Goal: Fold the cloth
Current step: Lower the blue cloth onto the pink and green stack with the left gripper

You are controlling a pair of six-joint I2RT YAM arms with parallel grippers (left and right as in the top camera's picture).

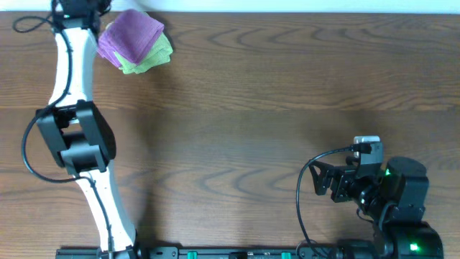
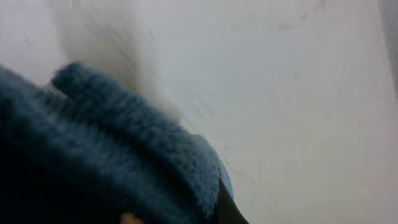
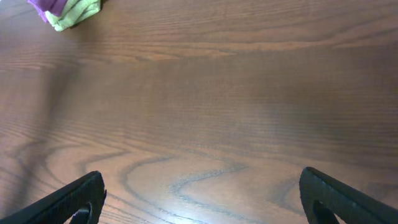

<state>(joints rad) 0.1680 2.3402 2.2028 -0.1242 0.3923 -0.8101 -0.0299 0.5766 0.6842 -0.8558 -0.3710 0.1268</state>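
Observation:
The sky-blue terry cloth (image 2: pixel 112 155) shows only in the left wrist view, bunched up close against the camera in front of a white surface. It covers most of my left gripper (image 2: pixel 217 211); one dark finger edge shows beside it, and the jaws seem shut on the cloth. In the overhead view the left arm (image 1: pixel 72 65) reaches past the table's far left edge, and the cloth is out of view there. My right gripper (image 3: pixel 202 186) is open and empty, well above bare wood near the front right (image 1: pixel 323 183).
A purple folded cloth (image 1: pixel 131 34) lies on a yellow-green folded cloth (image 1: pixel 147 59) at the far left of the table, beside the left arm. Both show in the right wrist view's top left corner (image 3: pixel 68 12). The wooden table (image 1: pixel 273 108) spans the view.

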